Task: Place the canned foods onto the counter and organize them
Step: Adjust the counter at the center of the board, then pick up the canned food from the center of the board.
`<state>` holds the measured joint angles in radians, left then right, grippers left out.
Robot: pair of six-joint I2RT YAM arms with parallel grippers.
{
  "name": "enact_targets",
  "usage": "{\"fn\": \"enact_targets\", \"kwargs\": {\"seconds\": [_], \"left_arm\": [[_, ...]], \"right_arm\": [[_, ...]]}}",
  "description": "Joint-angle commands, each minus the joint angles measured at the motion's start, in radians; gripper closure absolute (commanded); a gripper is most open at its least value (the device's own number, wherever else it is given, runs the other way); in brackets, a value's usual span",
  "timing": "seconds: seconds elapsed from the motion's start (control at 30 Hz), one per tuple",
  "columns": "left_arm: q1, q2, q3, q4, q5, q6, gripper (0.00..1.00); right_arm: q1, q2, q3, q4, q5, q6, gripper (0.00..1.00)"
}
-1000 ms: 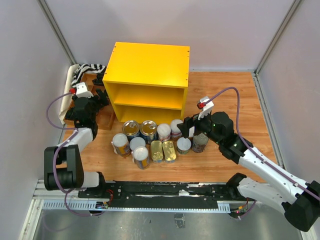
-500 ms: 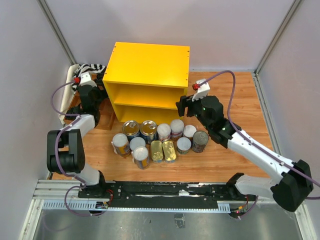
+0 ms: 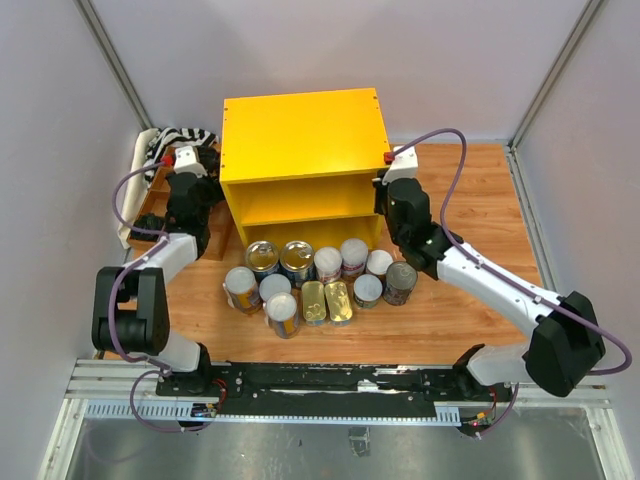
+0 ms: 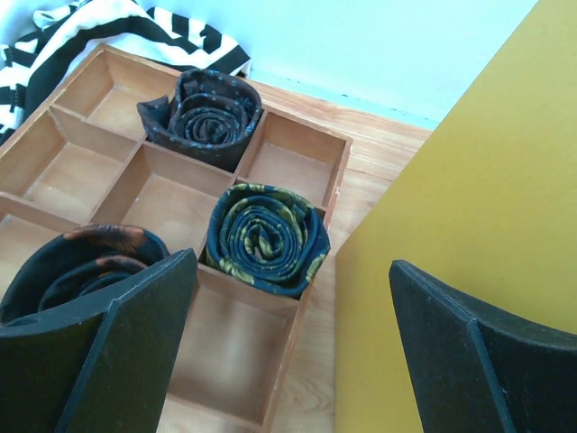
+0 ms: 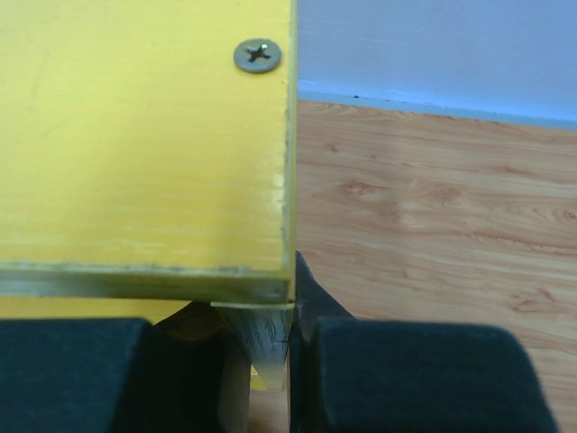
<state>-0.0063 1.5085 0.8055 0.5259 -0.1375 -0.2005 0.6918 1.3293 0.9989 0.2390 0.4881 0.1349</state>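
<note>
**Top view.** The yellow counter [image 3: 300, 125] sits at the far middle of the surface [image 3: 470, 200]. Its long axis runs left to right, slightly skewed, and the two open shelves face the near edge. Top and shelves hold no cans.

The canned foods [image 3: 310, 275] stand upright in a tight cluster on the surface, just in front of the counter's open side. The two flat gold tins [image 3: 326, 301] lie side by side at the cluster's near edge, long axes pointing near to far.

The right tool [image 3: 385, 190] is at the counter's right front edge and the left tool [image 3: 200, 200] at its left wall, so the counter lies between the two. The cans are nearer the arm bases than either tool, untouched.

**Left wrist.** The left tool [image 4: 288, 271] has its fingers wide apart with nothing between them. The counter's yellow side wall [image 4: 469, 180] fills the right of the view, next to the right finger; contact cannot be judged. Below is a brown divided tray [image 4: 338, 171] in the far left corner, holding three rolls of patterned fabric [image 4: 266, 239], possibly neckties. A striped cloth [image 4: 54, 27] lies beyond it.

**Right wrist.** The right tool [image 5: 270, 356] is closed, and its pads appear clamped on the pale front edge of the counter's right side panel. The yellow panel [image 5: 144, 153], with a screw [image 5: 257, 56] at its corner, fills the left half of the view. Bare surface [image 5: 433, 216] lies to the right.
</note>
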Motion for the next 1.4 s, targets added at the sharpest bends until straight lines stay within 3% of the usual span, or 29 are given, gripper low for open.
{"fn": "enact_targets", "kwargs": {"seconds": [0.0,0.2,0.23,0.27,0.4,0.5,0.7,0.83,0.9,1.0,1.1,1.17,1.37], "left_arm": [[-0.019,-0.099,-0.06,0.015,-0.006,-0.002,0.07],[-0.02,-0.153,-0.133,0.022,0.006,-0.007,0.07],[-0.02,-0.153,-0.134,0.017,0.003,-0.006,0.07],[-0.019,-0.153,-0.135,0.011,-0.001,-0.004,0.07],[0.026,-0.192,-0.165,0.002,-0.004,-0.009,0.05],[0.114,-0.263,-0.224,0.016,0.059,-0.03,0.03],[0.232,-0.394,-0.424,0.148,0.173,-0.009,0.0],[0.252,-0.361,-0.523,0.26,0.193,-0.025,0.0],[0.253,-0.325,-0.571,0.364,0.217,-0.047,0.0],[0.252,-0.292,-0.613,0.49,0.231,-0.055,0.0],[0.251,-0.242,-0.658,0.58,0.237,-0.053,0.0],[0.249,-0.206,-0.714,0.73,0.258,-0.05,0.0],[0.176,-0.237,-0.74,0.733,0.217,0.024,0.0]], "right_arm": [[0.026,-0.052,-0.019,0.057,-0.086,-0.009,0.97],[0.025,-0.112,-0.069,0.051,-0.094,0.004,0.97],[0.025,-0.118,-0.074,0.049,-0.096,0.01,0.93],[0.024,-0.123,-0.078,0.045,-0.096,0.015,0.85],[0.022,-0.159,-0.08,0.0,-0.061,0.02,0.2],[0.007,-0.213,-0.095,-0.054,-0.061,0.06,0.01],[-0.003,-0.334,-0.161,-0.147,-0.12,0.139,0.01],[0.009,-0.424,-0.263,-0.139,-0.214,0.156,0.01],[0.089,-0.432,-0.283,-0.12,-0.236,0.096,0.01],[0.247,-0.406,-0.265,-0.124,-0.192,0.008,0.02],[0.353,-0.377,-0.271,-0.064,-0.255,-0.024,0.01],[0.403,-0.339,-0.26,-0.019,-0.338,-0.036,0.01],[0.469,-0.149,-0.115,-0.021,-0.665,-0.076,0.01]]}}
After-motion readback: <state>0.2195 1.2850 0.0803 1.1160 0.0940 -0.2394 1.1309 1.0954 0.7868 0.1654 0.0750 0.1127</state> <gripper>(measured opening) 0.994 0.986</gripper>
